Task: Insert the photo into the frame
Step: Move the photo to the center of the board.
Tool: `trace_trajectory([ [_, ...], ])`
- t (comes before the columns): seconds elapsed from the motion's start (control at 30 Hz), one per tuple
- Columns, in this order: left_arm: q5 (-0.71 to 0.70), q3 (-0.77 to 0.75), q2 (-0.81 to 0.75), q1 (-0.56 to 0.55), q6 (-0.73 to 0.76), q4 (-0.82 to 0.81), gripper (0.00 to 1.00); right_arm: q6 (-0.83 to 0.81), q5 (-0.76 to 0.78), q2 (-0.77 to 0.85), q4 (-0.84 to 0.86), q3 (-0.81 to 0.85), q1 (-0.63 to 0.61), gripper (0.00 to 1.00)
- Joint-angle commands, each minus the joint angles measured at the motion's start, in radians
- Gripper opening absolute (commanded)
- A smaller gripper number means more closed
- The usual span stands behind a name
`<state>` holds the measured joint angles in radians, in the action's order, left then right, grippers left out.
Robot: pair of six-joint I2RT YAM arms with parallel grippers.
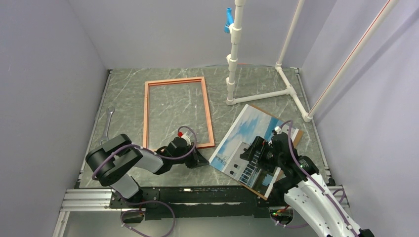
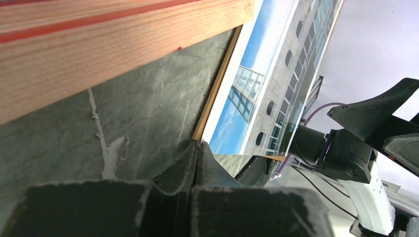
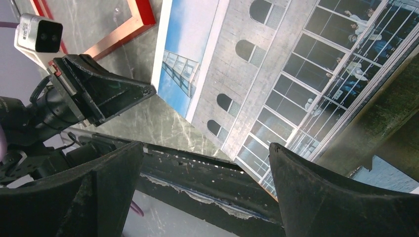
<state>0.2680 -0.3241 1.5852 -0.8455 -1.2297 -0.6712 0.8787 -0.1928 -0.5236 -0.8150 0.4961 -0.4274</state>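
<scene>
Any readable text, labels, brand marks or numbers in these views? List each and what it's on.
No readable text in any view.
photo: building and sky only, no lettering visible.
frame: plain rails, no label.
wrench: any stamp is too small to read.
white camera box: no legible mark.

Photo (image 1: 242, 140) near-right corner hidden under right arm (image 1: 296, 170); frame (image 1: 175, 80) near edge partly behind left arm (image 1: 173, 149).

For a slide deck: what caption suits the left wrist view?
Left gripper, jaws shut, tips at the corner of the photo, beside the frame on the table.
</scene>
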Motion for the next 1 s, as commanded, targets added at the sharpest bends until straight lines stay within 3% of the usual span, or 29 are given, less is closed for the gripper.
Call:
trace_trajectory([
  [0.0, -0.005, -0.022, -0.086, 0.001, 0.047, 0.033, 0.0, -0.024, -0.007, 0.001, -0.012, 0.055, 0.0, 1.0],
  [0.17, -0.057, -0.041, -0.249, -0.001, 0.101, 0.241, 0.0, -0.034, -0.017, -0.002, -0.008, 0.06, 0.0, 1.0],
  [0.47, -0.232, -0.219, -0.535, 0.0, 0.292, 0.824, 0.0, -0.04, -0.057, -0.026, 0.047, 0.049, -0.001, 1.0],
  [0.7, -0.34, -0.227, -0.717, 0.051, 0.342, 1.082, 0.0, -0.047, -0.074, -0.032, 0.066, 0.036, 0.0, 1.0],
  [0.77, -0.326, -0.203, -0.755, 0.073, 0.35, 1.098, 0.12, -0.047, -0.076, -0.032, 0.07, 0.035, -0.001, 1.0],
  [0.87, -0.282, -0.171, -0.788, 0.11, 0.35, 1.109, 0.7, -0.047, -0.079, -0.03, 0.08, 0.03, 0.0, 1.0],
  [0.93, -0.251, -0.148, -0.795, 0.135, 0.347, 1.108, 0.86, -0.046, -0.08, -0.03, 0.085, 0.026, 0.0, 1.0],
  [0.97, -0.231, -0.133, -0.795, 0.148, 0.348, 1.1, 0.88, -0.047, -0.083, -0.03, 0.087, 0.025, 0.0, 1.0],
])
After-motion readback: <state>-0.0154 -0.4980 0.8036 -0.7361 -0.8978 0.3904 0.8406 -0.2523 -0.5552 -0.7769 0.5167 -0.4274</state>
